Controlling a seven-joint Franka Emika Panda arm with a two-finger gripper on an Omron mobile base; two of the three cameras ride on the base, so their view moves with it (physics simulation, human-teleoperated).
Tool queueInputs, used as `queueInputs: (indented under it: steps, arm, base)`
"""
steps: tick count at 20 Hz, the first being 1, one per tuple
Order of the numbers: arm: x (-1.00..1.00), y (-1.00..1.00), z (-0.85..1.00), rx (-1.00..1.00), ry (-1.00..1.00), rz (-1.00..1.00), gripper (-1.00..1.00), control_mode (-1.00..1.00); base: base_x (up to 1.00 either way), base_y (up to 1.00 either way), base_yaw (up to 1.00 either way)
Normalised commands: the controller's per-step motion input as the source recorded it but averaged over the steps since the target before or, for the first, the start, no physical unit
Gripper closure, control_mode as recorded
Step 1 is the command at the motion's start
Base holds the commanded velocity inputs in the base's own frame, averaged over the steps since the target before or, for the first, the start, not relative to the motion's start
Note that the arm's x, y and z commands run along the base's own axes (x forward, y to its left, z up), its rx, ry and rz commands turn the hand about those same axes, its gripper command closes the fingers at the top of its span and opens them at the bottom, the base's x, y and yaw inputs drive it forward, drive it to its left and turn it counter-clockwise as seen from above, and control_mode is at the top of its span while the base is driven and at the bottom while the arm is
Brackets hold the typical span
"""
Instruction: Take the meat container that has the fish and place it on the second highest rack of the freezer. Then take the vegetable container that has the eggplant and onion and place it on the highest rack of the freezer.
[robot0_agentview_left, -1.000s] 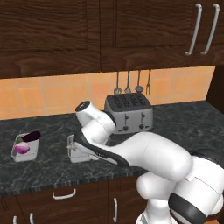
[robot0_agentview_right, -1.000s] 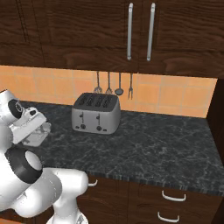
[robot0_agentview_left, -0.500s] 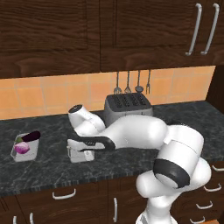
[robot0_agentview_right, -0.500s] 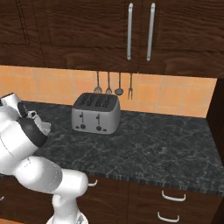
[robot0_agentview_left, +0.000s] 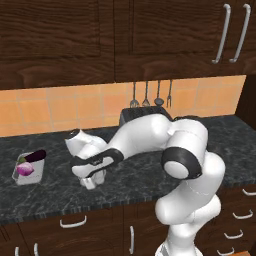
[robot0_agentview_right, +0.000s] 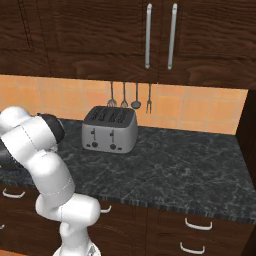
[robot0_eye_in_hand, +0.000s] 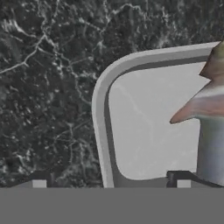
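Note:
The meat container (robot0_eye_in_hand: 101, 100) is a pale grey tray with a rounded rim, lying on the dark counter. The fish (robot0_eye_in_hand: 210, 113) lies in it, and its tail shows at the right edge of the hand view. My gripper (robot0_eye_in_hand: 109, 181) is open and low over the tray. One fingertip (robot0_eye_in_hand: 39, 180) is outside the rim and the other is inside, beside the fish. In the left base view my gripper (robot0_agentview_left: 90, 179) covers most of this tray. The vegetable container (robot0_agentview_left: 20, 176) sits further left with the purple eggplant (robot0_agentview_left: 33, 156) and the onion (robot0_agentview_left: 25, 168).
A silver toaster (robot0_agentview_right: 111, 131) stands at the back of the black stone counter (robot0_agentview_right: 175, 170), under hanging utensils (robot0_agentview_right: 130, 95). Dark wood cabinets (robot0_agentview_left: 100, 35) run above, and drawers (robot0_agentview_left: 75, 222) lie below the counter edge. My elbow arches high over the counter's middle.
The hand has dropped onto the meat container and now hides it in the left base view. The elbow has swung up and to the left in that view. Both containers stayed where they were.

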Motion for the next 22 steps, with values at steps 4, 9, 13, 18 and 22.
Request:
queueInputs:
  steps: [4,9,13,18,22]
  arm:
    - [0.24,0.27,-0.18,0.00,-0.02,0.00,-1.00,-1.00]
    - [0.00,0.00,-0.24,0.00,0.00,0.00,-1.00,-1.00]
    - [0.00,0.00,-0.25,0.01,0.00,0.00,1.00,-1.00]
    - [-0.04,-0.10,-0.10,0.02,0.00,0.00,1.00,-1.00]
    - [-0.23,-0.27,0.31,0.09,-0.02,0.00,1.00,-1.00]
  base:
    - [0.00,0.00,0.00]
    - [0.00,0.00,0.00]
    - [0.00,0.00,0.00]
    - [0.00,0.00,0.00]
    - [0.00,0.00,0.00]
